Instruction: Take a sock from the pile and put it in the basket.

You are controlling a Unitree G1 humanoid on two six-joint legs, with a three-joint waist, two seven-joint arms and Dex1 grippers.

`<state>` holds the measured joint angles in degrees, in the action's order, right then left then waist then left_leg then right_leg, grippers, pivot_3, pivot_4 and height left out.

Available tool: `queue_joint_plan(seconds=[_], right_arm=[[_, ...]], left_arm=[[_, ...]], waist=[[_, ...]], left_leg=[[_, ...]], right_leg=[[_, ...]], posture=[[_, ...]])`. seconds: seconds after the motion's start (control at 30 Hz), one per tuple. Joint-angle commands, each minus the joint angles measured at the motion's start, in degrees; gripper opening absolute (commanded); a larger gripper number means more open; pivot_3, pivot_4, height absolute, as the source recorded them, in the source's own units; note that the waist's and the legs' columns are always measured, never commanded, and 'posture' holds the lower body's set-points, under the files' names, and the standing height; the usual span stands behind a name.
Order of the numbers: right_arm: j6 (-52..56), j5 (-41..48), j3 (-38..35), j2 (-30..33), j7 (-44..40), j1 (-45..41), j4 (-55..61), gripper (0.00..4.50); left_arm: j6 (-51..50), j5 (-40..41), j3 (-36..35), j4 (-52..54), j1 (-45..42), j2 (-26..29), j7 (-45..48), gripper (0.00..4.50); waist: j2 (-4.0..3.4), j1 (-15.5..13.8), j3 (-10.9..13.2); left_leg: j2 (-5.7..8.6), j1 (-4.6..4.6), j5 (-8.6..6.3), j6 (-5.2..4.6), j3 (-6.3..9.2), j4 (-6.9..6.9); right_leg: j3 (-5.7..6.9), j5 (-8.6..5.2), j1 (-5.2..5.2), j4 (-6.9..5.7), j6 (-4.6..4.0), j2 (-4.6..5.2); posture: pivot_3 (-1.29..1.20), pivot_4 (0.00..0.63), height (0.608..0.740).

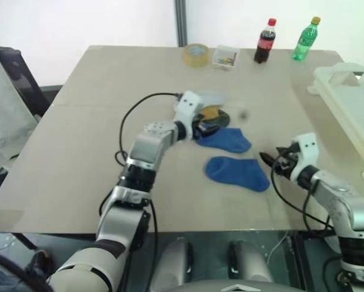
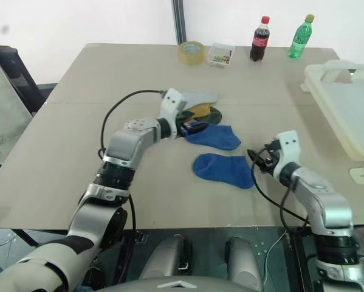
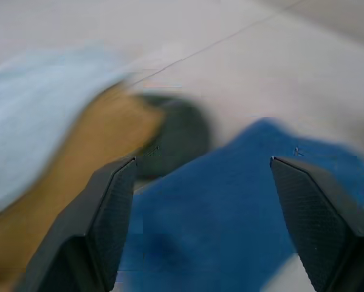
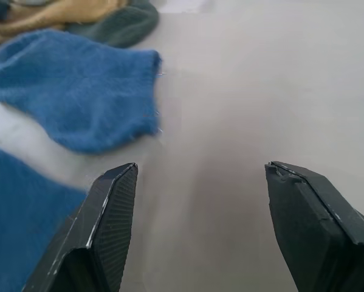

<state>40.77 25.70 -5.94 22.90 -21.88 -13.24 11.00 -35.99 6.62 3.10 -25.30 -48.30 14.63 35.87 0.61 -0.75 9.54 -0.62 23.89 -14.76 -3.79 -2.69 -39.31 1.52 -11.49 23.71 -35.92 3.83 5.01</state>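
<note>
The pile (image 1: 213, 113) lies mid-table: a pale grey sock (image 3: 36, 103), a mustard yellow one (image 3: 78, 164) and a dark green one (image 4: 121, 24). Two royal blue socks lie loose beside it, one (image 1: 225, 139) touching the pile and one (image 1: 237, 172) nearer me. My left gripper (image 1: 201, 126) hovers low at the pile's near edge, open, with the farther blue sock (image 3: 230, 207) under its empty fingers. To the right of the nearer blue sock, my right gripper (image 1: 270, 159) is open above bare table (image 4: 230, 121). The white basket (image 1: 352, 103) stands at the table's right edge.
Along the far edge stand a tape roll (image 1: 196, 54), a small clear box of coloured bits (image 1: 225, 57), a cola bottle (image 1: 265, 41) and a green bottle (image 1: 305, 39). A chair with grey cloth (image 1: 8, 103) is off the table's left side.
</note>
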Motion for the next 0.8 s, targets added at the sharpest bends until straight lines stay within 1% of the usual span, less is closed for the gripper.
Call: queue_joint_plan(seconds=[0.03,0.23,0.3,0.4,0.43,0.47,0.5,0.57,0.67,0.8], right_arm=[[0.74,0.42,0.55,-2.36,0.79,-2.55,-1.17,3.43],[2.8,0.3,1.85,-5.9,1.31,-4.62,-3.91,3.43],[3.32,0.44,1.7,-6.48,1.48,-4.91,-4.15,2.87],[3.1,0.23,1.4,-6.81,1.49,-5.32,-4.29,1.75],[2.94,0.19,1.38,-6.79,1.34,-5.35,-4.24,1.49],[2.79,0.19,1.44,-6.74,1.08,-5.34,-4.19,0.92],[2.79,0.19,1.53,-6.81,1.04,-5.4,-4.17,0.51],[2.67,-0.05,1.93,-7.05,1.07,-5.6,-4.3,0.15],[2.36,-0.76,2.59,-7.24,0.93,-5.78,-4.49,0.15],[1.46,-0.83,3.05,-6.71,-0.36,-5.27,-3.37,0.15]], left_arm=[[2.45,-0.6,-0.73,-4.77,-1.19,1.18,-0.69,3.73],[1.39,-0.04,0.12,-5.07,0.91,0.89,0.13,3.73],[1.16,-0.11,0.36,-4.73,1.46,0.67,0.11,3.84],[0.56,0.03,0.58,-3.72,2.33,0.46,0.2,3.84],[0.22,0.09,0.68,-3.2,2.63,0.46,0.3,3.84],[-0.13,0.12,0.83,-2.62,2.94,0.5,0.46,3.84],[-0.43,0.16,1.01,-2.13,3.22,0.6,0.75,3.84],[-1.07,-0.05,1.63,-1.22,3.71,0.9,1.29,3.84],[-1.45,-1.72,3.51,-0.26,4.15,1.73,1.37,3.84],[0.54,-5.51,7.75,2.93,4.58,3.68,0.85,3.84]], waist=[[0.01,-0.12,0.01],[0.01,0.07,-0.01],[0.01,0.13,-0.02],[-0.02,0.14,-0.03],[-0.02,0.15,-0.04],[-0.02,0.16,-0.04],[-0.03,0.15,-0.04],[-0.02,0.14,-0.04],[-0.03,0.16,-0.04],[-0.03,0.21,-0.04]], left_leg=[[0.01,0.02,0.0,0.01,0.03,0.03],[0.02,0.0,0.02,0.03,0.01,0.03],[0.0,-0.05,0.01,0.02,0.02,0.03],[-0.01,-0.09,0.02,0.04,0.03,0.03],[-0.01,-0.09,0.02,0.05,0.02,0.03],[-0.01,-0.09,0.02,0.05,0.01,0.03],[-0.01,-0.09,0.02,0.05,0.01,0.03],[-0.01,-0.08,0.03,0.05,0.01,0.03],[-0.01,-0.08,0.03,0.05,0.01,0.03],[0.0,-0.1,0.03,0.05,0.0,0.03]], right_leg=[[0.04,0.0,0.0,0.0,0.0,0.01],[0.04,0.01,-0.02,0.0,0.0,0.04],[0.04,0.01,-0.03,-0.04,0.0,0.02],[0.04,0.01,-0.04,-0.11,-0.01,0.02],[0.03,0.01,-0.04,-0.12,-0.01,0.02],[0.02,0.01,-0.04,-0.12,-0.01,0.02],[0.02,0.01,-0.03,-0.12,-0.01,0.02],[0.02,0.01,-0.03,-0.11,-0.01,0.02],[0.02,0.01,-0.03,-0.11,-0.01,0.02],[0.01,0.01,-0.04,-0.11,-0.01,0.02]], posture=[[0.0,0.15,0.74],[0.0,0.15,0.74],[0.0,0.15,0.74],[0.0,0.15,0.74],[0.0,0.15,0.74],[0.0,0.15,0.74],[0.0,0.15,0.74],[0.0,0.15,0.74],[0.0,0.15,0.74],[0.0,0.15,0.74]])
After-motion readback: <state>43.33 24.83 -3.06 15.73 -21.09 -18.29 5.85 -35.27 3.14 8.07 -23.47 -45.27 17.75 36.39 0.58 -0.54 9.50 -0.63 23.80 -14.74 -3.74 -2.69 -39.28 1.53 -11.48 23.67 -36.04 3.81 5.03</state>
